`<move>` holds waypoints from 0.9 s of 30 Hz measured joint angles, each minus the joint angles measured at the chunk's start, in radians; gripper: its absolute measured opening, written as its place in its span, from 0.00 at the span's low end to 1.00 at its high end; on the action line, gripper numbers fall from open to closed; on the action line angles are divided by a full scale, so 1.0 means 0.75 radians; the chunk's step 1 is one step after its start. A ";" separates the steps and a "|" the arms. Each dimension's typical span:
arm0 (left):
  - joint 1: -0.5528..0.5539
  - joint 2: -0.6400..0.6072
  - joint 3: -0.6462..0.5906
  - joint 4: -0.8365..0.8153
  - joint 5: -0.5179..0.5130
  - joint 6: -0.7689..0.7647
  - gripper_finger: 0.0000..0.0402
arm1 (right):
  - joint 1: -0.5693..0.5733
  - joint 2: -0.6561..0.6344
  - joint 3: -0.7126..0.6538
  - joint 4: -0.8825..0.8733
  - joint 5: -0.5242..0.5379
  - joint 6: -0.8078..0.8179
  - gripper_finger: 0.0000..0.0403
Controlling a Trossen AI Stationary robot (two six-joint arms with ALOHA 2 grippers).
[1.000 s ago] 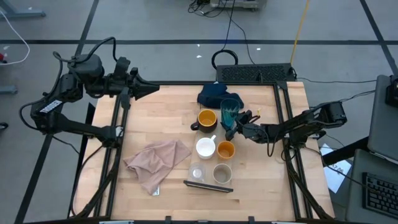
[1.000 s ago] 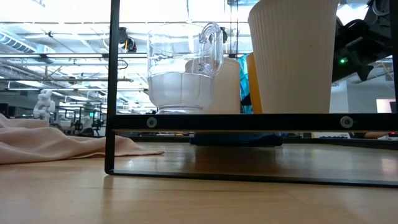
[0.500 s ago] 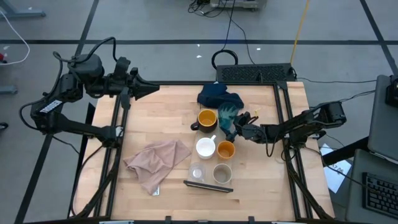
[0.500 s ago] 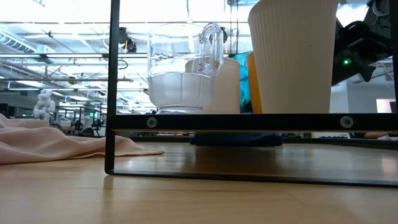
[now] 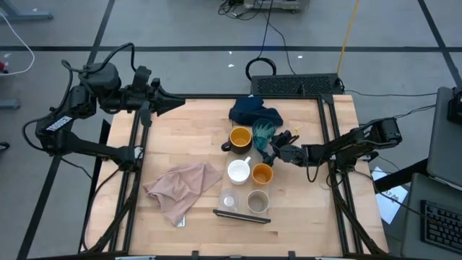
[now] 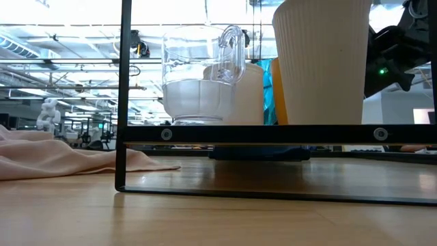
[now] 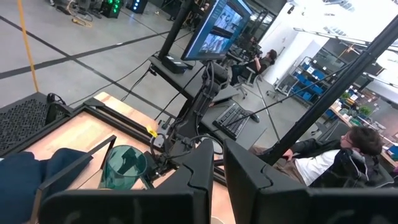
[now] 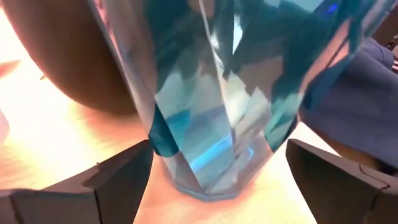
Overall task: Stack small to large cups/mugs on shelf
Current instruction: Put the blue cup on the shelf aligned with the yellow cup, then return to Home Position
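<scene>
The teal tumbler (image 5: 264,134) stands tilted beside the dark yellow-lined mug (image 5: 240,138), its lower part between the fingers of my right gripper (image 5: 275,152), which comes in from the table's right. The white mug (image 5: 239,172), orange cup (image 5: 262,173), clear cup (image 5: 229,200) and beige cup (image 5: 258,201) stand in a cluster on the shelf (image 5: 242,215), a board raised on a dark frame (image 6: 273,134). My left gripper (image 5: 175,103) is shut on nothing, high over the far left of the table. My right gripper has the teal tumbler's lower wall (image 8: 163,138), just above its base, between its two widely spread fingers (image 8: 118,180). The fingers come in nearly level from the table's right, slanting slightly down. The tumbler leans in the hold. I cannot tell whether its base (image 8: 211,183) rests on the wood.
A pink-beige cloth (image 5: 182,188) lies crumpled on the near left of the table. A dark blue cloth (image 5: 251,108) lies just beyond the tumbler. A black perforated panel sits past the far edge. People sit at desks beyond the table (image 7: 348,149).
My right gripper has rolled a little at the wrist while staying in place. The teal tumbler between its fingers has tipped with it, its top shifting slightly toward the table's left.
</scene>
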 joint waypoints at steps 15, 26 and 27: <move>0.000 0.000 0.000 -0.036 -0.013 0.039 0.09 | 0.009 -0.017 0.003 -0.176 -0.052 0.110 0.89; 0.000 0.000 0.000 -0.092 -0.015 0.056 0.09 | 0.009 -0.323 0.000 -0.427 -0.062 0.049 0.89; 0.001 0.000 0.000 -0.091 -0.015 0.063 0.09 | 0.009 -0.364 0.000 -0.456 -0.063 0.048 0.89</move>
